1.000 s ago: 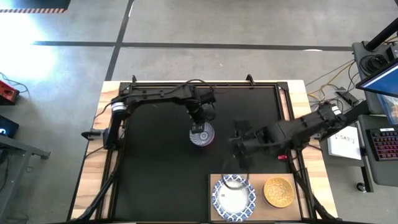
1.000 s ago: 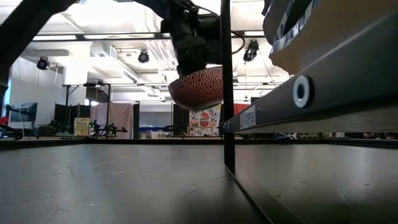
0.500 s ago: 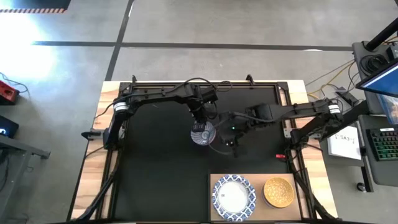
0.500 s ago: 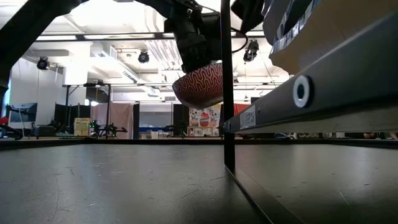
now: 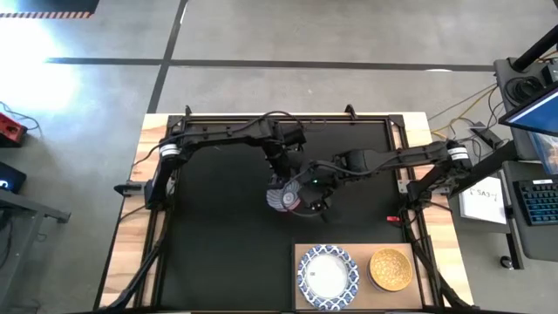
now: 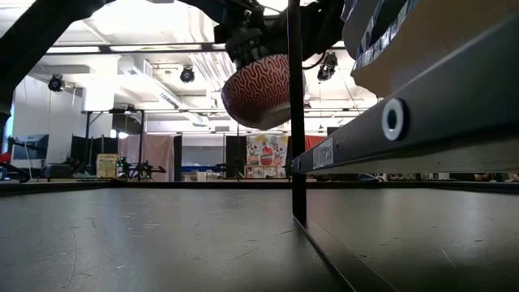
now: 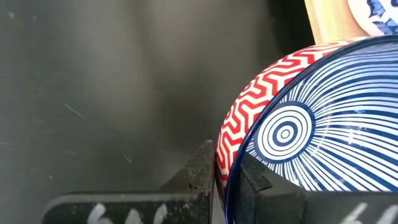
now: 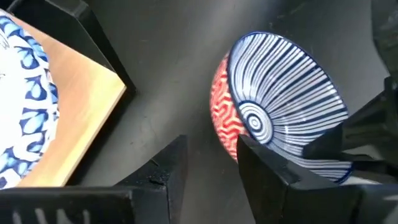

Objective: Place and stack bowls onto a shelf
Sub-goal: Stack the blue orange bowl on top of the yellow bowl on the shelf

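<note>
Bowls first: the one in play is the red bowl (image 5: 285, 199), red zigzag outside and blue stripes inside, hanging in the air over the middle of the black mat (image 5: 218, 218). It sits close to the mat's centre. In the low view it is clearly off the surface, tilted.

Going left to right, my left gripper (image 5: 281, 185) comes in from nine o'clock and is pinched on the bowl's rim, one finger inside and one outside, as the left wrist view shows. I judge that edge grip is why the bowl hangs tipped rather than level.

Next, my right gripper (image 5: 314, 187) reaches in from three o'clock and sits right beside the bowl. In the right wrist view its fingers (image 8: 267, 165) stand partly apart, with the bowl's rim near the gap; I cannot tell whether they touch it. It looks to me like a handover, since the shelf lies on the right arm's side.

At five o'clock, at the mat's near edge, lies the shelf (image 5: 365, 253). It already carries a white plate (image 5: 328, 277) with a blue rim and, to its right, a yellow bowl (image 5: 391, 269), apart from each other. Neither is stacked yet.
</note>
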